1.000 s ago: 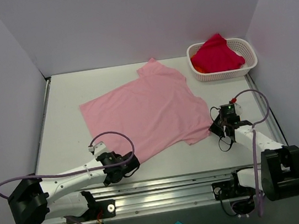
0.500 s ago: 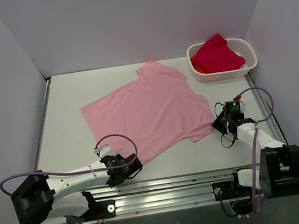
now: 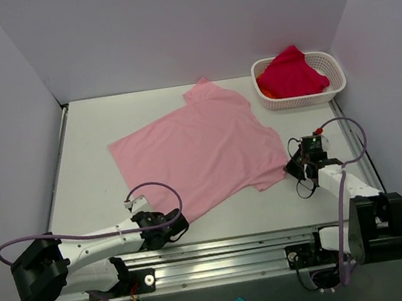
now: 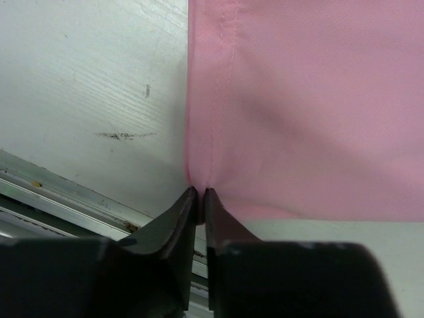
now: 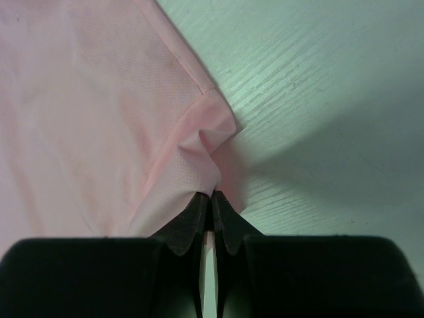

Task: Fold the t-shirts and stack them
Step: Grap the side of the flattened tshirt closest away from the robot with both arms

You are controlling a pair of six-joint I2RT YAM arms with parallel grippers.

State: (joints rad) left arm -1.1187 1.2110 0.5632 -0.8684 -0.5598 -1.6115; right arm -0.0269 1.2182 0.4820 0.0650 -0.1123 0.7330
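Where we find things on the table

We see the spread t-shirt [image 3: 194, 151] lying aslant on the middle of the table [image 3: 90, 158]. Behind it to the right, in the far right corner, stands the basket [image 3: 336, 89], and the other t-shirts are heaped inside it. The left gripper [image 3: 180, 223] pinches the spread shirt's near left corner and the right gripper [image 3: 291, 170] its near right corner. The arm bases stand in front of them at the near edge.

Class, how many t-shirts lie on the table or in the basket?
3: pink t-shirt spread mid-table; red and orange t-shirts bunched in the basket, far right. Others may hide beneath.
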